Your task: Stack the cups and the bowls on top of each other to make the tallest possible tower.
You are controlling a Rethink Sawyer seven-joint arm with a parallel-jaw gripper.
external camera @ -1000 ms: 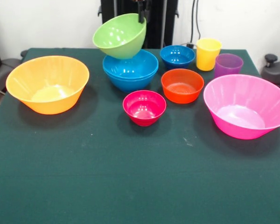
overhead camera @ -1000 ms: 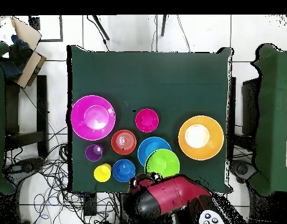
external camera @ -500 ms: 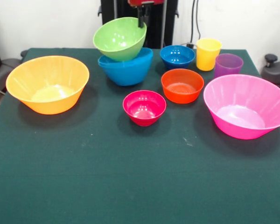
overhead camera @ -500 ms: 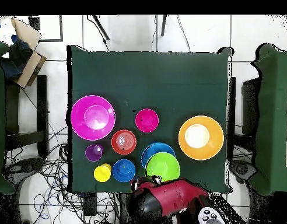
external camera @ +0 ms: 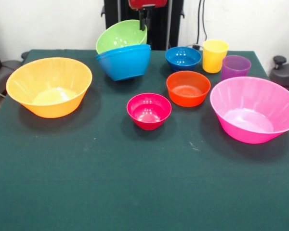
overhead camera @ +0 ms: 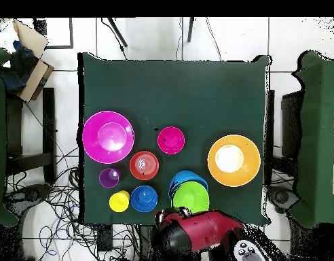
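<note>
Tower [external camera: 124,53] barely begun, judged from the front view: only a green bowl [external camera: 119,34] on two nested light blue bowls [external camera: 124,61], the green one tipped so its opening faces the camera, the blue ones tipped away from it, at the far side of the green table [external camera: 135,183]. Blue bowls seemingly lifted along with the green one, or at least rocked onto their edge; cannot tell whether they touch the cloth. Gripper [external camera: 144,20] directly above, dark fingers closed over the far right rim of the green bowl, holding it. Everything else loose and unstacked, placed here relative to the blue bowls: large orange bowl [external camera: 49,86] to the left and nearer; crimson bowl [external camera: 149,110] nearer, slightly right; orange-red bowl [external camera: 188,88] to the right and nearer; dark blue bowl [external camera: 183,58] to the right at the same depth; yellow cup [external camera: 215,55] and purple cup [external camera: 235,67] further right; large pink bowl [external camera: 255,109] far right and nearest. Most of the work left, by this judgement. From overhead, with sides reversed: green bowl [overhead camera: 191,197] covering most of the blue bowls [overhead camera: 178,182], only a crescent of blue showing. Red arm [overhead camera: 197,234] just below it at the table edge, gripper itself hidden under the arm. Orange bowl [overhead camera: 233,160] now right of the stack; dark blue bowl [overhead camera: 144,198], yellow cup [overhead camera: 119,201], purple cup [overhead camera: 109,178], orange-red bowl [overhead camera: 144,165], crimson bowl [overhead camera: 171,140] and pink bowl [overhead camera: 108,136] all left.
</note>
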